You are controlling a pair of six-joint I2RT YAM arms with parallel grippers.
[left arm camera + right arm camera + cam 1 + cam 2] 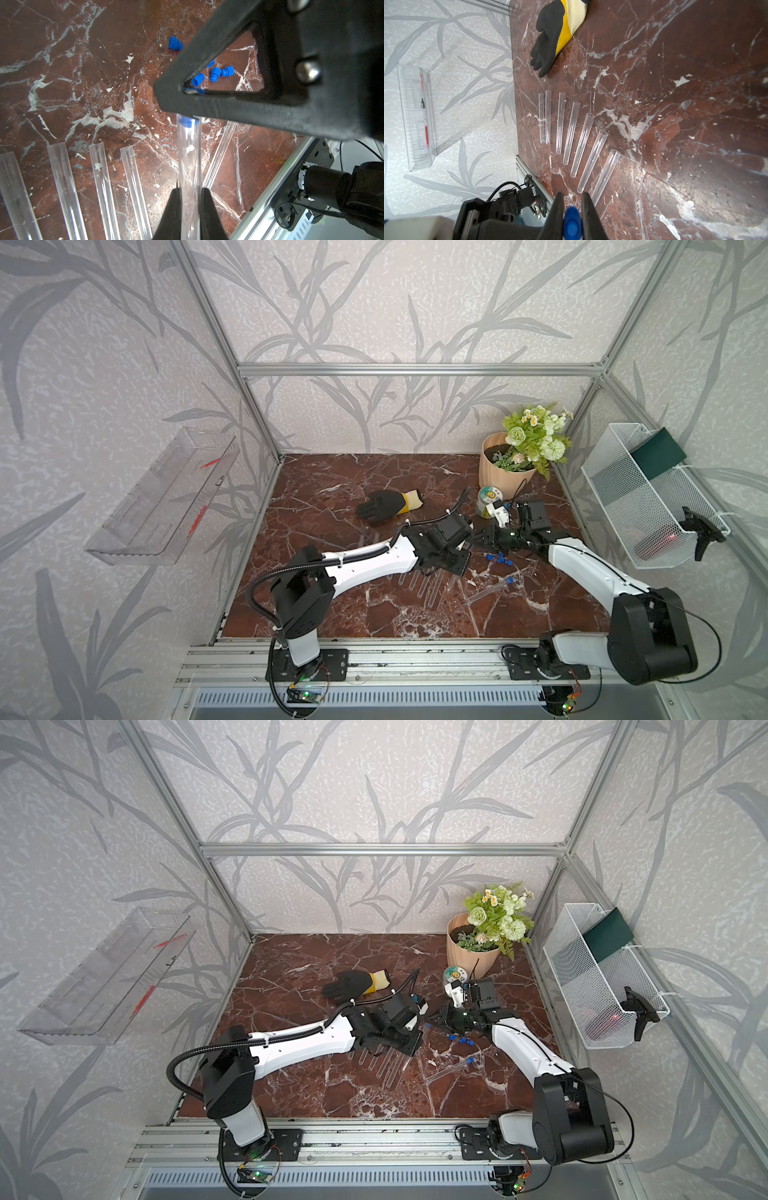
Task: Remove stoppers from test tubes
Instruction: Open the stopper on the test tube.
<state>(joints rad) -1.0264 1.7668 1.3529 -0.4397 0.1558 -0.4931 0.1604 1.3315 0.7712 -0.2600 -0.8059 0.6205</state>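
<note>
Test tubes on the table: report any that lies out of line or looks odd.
One test tube lies apart from the fanned row of open tubes, at a different angle, on the side of the right arm, its blue stopper still in. Loose stoppers lie scattered beside it. Nothing looks broken or spilled.
</note>
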